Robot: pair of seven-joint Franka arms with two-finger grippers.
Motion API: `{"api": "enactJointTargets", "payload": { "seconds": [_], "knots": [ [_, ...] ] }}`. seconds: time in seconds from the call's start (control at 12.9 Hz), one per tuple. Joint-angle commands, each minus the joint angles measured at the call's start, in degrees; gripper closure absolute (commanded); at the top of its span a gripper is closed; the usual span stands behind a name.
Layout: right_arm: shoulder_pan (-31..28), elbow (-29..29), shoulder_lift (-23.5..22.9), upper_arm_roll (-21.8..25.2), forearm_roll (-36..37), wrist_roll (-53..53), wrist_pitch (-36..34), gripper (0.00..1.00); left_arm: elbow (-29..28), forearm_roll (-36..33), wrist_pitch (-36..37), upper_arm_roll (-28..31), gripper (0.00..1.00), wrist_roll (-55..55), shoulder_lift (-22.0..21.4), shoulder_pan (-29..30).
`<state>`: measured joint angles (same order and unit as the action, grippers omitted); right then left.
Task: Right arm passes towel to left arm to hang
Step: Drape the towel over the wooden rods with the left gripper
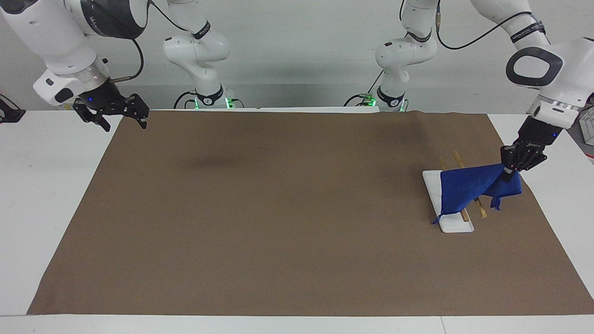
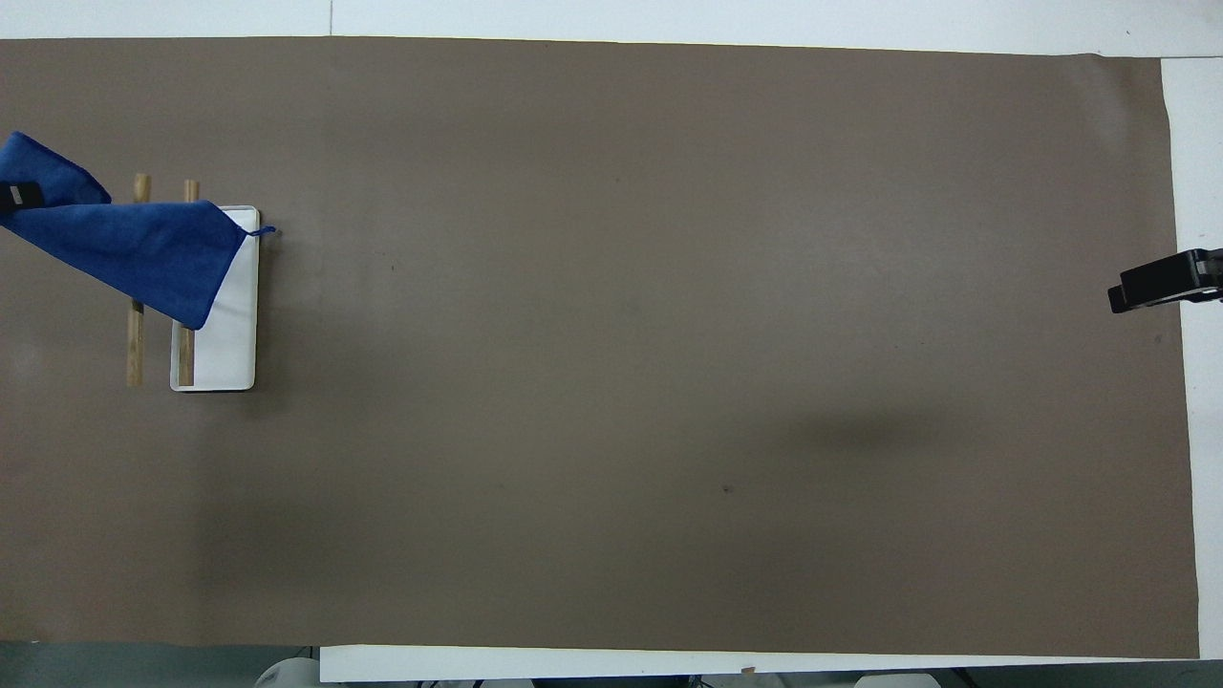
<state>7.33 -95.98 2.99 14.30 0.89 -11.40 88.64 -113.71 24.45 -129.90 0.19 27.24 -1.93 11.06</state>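
The blue towel [image 1: 464,188] lies draped over the two wooden bars [image 1: 480,209] of a small rack with a white base [image 1: 454,224], at the left arm's end of the table. My left gripper [image 1: 508,175] is shut on the towel's upper corner and holds it stretched, just past the rack toward the table's end. The towel's thin loop [image 1: 435,220] hangs at its low corner over the base. In the overhead view the towel [image 2: 143,248] covers part of the bars [image 2: 135,344], and only a tip of the left gripper [image 2: 14,196] shows. My right gripper [image 1: 125,121] is open and empty, waiting at the right arm's end of the table.
A brown mat [image 1: 278,208] covers most of the white table [image 1: 41,185]. The right gripper's tip [image 2: 1147,285] shows at the mat's edge in the overhead view. Both arm bases stand at the robots' edge.
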Motion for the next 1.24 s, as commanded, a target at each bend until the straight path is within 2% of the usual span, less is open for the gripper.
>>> {"api": "enactJointTargets", "payload": {
  "seconds": [0.0,0.31,0.39,0.62,0.93,1.16],
  "knots": [
    [-0.48,0.97,-0.26,-0.33,0.52,0.76,-1.19,0.01,-0.98,-0.81,1.06,-0.45,1.0,1.5,0.0,1.59],
    [-0.39,0.97,-0.26,-0.33,0.52,0.76,-1.19,0.01,-2.66,-0.81,1.58,-0.45,0.99,1.33,-0.71,1.6],
    [-0.39,0.97,-0.26,-0.33,0.52,0.76,-1.19,0.01,-2.48,-0.81,2.37,-0.45,0.86,0.89,-0.79,1.51],
    [-0.39,0.97,-0.26,-0.33,0.52,0.76,-1.19,0.01,-2.83,-0.81,4.74,-0.36,0.01,0.19,-1.23,1.59],
    [-0.39,0.97,-0.26,-0.33,0.52,0.76,-1.19,0.01,-2.57,-0.98,7.82,-0.28,0.0,-3.14,-1.41,1.25],
    [-0.39,0.97,-0.18,-0.24,0.52,0.76,-1.1,0.01,-2.04,-8.33,9.05,-0.89,0.0,-16.57,-1.85,-0.24]
  ]
}}
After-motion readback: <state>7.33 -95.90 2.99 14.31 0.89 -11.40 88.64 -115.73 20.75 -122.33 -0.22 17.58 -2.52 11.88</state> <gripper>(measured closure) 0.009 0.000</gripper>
